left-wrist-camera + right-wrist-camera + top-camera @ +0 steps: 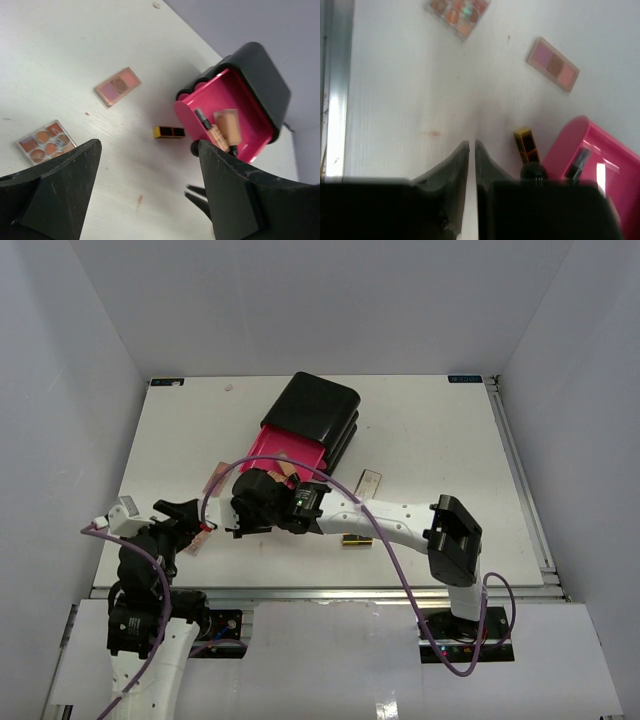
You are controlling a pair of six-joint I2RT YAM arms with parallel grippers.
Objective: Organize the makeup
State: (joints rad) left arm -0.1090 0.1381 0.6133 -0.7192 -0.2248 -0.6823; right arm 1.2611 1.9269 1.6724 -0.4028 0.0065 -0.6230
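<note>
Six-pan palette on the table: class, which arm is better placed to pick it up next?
Probably left: the left gripper stands open with the six-pan palette just beside one finger, while the right gripper is shut and sits farther from it.

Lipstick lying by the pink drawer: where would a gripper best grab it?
Mid-length, from straight above. The lipstick lies flat on the table, so only its top and sides are reachable; its long sides are bare, while one end sits close to the drawer. Closing across the narrow width would likely hold best.
</note>
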